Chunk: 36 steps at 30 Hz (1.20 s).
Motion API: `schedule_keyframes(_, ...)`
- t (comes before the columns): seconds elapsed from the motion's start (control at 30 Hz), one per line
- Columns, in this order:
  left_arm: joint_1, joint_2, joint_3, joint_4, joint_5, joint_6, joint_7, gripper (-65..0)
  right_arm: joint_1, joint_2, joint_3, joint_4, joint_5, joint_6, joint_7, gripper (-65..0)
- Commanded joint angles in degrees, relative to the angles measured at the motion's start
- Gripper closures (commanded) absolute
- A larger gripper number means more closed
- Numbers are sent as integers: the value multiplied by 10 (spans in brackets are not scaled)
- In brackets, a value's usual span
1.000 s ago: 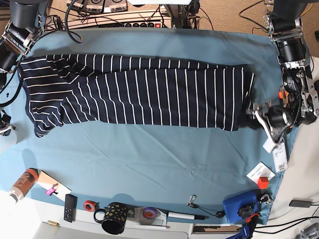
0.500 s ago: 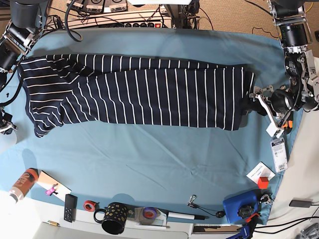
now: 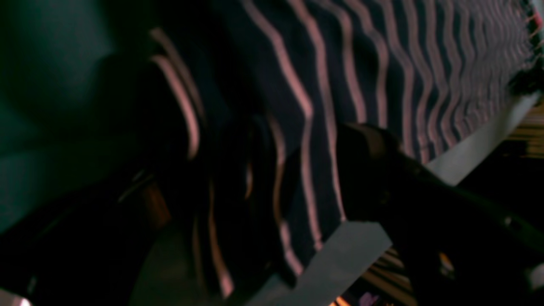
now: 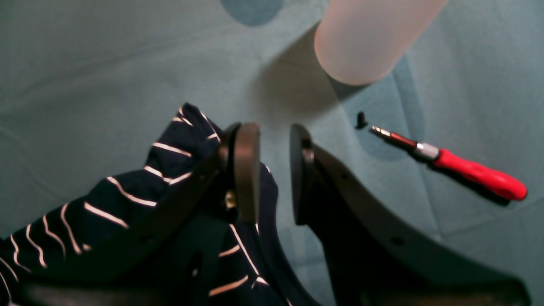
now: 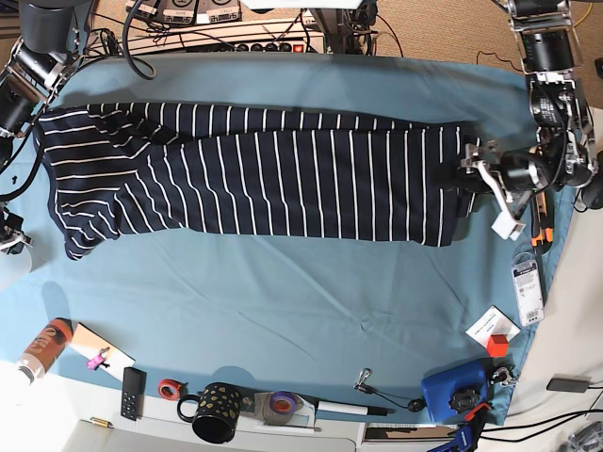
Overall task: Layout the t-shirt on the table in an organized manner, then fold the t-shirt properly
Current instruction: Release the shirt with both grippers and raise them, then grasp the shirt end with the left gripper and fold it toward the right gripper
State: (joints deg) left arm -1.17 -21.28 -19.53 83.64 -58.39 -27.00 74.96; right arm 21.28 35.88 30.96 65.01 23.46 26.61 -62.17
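The t-shirt (image 5: 264,179), navy with thin white stripes, lies stretched long across the teal table (image 5: 283,301). My left gripper (image 5: 469,174) stands open at the shirt's right end, over its edge. In the left wrist view its dark fingers (image 3: 369,170) straddle striped cloth (image 3: 306,106), and the left gripper (image 3: 255,178) pinches nothing. My right gripper (image 4: 274,170) hovers at the shirt's left corner (image 4: 178,140), its pads a narrow gap apart with nothing clamped between them. Cloth lies under and behind its left finger.
A red screwdriver (image 4: 467,170), a small black screw (image 4: 361,120) and a pale cylinder (image 4: 374,38) lie near the right gripper. Along the front edge are a mug (image 5: 215,411), remote (image 5: 132,393), tape roll (image 5: 170,388), bottle (image 5: 42,347) and blue box (image 5: 455,393). Tags (image 5: 526,287) lie at right.
My left gripper has travelled toward the table's far side along the shirt's right edge and opened wider. The shirt and the right arm have stayed put.
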Motion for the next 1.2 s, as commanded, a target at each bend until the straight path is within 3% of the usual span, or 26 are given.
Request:
schedule_keyframes(0.0, -6, -1, -1, 9, -8, 0, -5, -481, 13, 17, 3, 10, 6, 0, 11, -134)
schedule_keyframes(0.13, -11, 23, -1, 9, -4, 1, -19, -472, 13, 17, 3, 10, 6, 0, 11, -134)
schedule_keyframes(0.23, -10, 37, -1, 9, 28, 14, -30, -397, 13, 17, 3, 10, 5, 0, 11, -134)
schedule_keyframes(0.3, -11, 45, -1, 9, 61, 36, -36, -273, 13, 17, 3, 10, 5, 0, 11, -134)
schedule_keyframes(0.4, -11, 48, -1, 9, 110, 77, -43, -8, 13, 17, 3, 10, 5, 0, 11, -134)
schedule_keyframes(0.57, -23, 28, -2, 9, 163, 80, -38, 0, 13, 17, 3, 10, 5, 0, 13, -134)
schedule_keyframes(0.87, -56, -60, -2, 12, 138, 78, -19, 0, 13, 17, 3, 10, 8, 0, 14, -134)
schedule_keyframes(1.03, -46, -65, 3, 60, 84, 38, 5, 0, 13, 12, 3, 10, 12, 0, 23, -134)
schedule_keyframes(1.17, -13, -65, 27, 160, 125, 39, -5, 0, 13, -8, 3, 10, 11, 0, 24, -134)
